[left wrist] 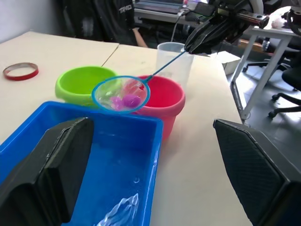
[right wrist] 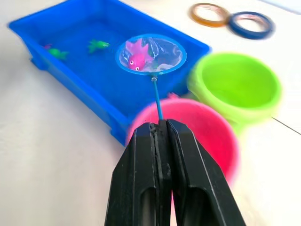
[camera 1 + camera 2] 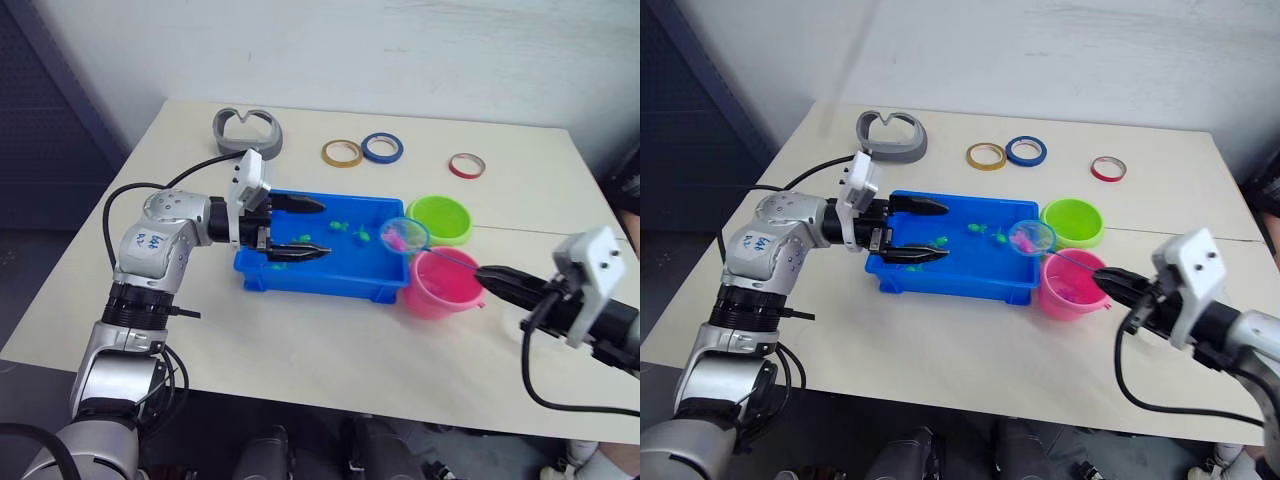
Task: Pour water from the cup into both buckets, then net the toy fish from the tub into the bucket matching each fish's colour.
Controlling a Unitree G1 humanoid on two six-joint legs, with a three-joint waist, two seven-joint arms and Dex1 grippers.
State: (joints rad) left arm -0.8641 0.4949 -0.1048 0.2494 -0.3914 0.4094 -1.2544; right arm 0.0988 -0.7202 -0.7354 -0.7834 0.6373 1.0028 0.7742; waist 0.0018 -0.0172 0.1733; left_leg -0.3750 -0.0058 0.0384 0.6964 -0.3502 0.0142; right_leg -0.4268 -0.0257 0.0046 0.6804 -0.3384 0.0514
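The small blue-ringed mesh net point(image 2: 151, 54), carrying a pink plastic toy fish point(image 2: 138, 55), hangs over the shallow blue plastic tub's point(image 3: 300, 272) corner beside the pink round bucket point(image 3: 440, 284). The right tool point(image 2: 159, 129) pinches its thin handle; the left tool point(image 3: 299, 228) is spread over the tub's other end

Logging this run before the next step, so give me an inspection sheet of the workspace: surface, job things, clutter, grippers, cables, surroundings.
Surface: pale table, no spills seen.
Job's things: blue tub holds green fish; net carries a pink fish over the tub's corner by the pink bucket; green bucket behind it; clear cup beyond the buckets.
Clutter: yellow tape ring, blue tape ring, red tape ring, grey curved piece.
Grippers: left gripper open at the tub; right gripper shut on the net's handle.
Cables: black cables along both arms.
Surroundings: white wall, office chairs.
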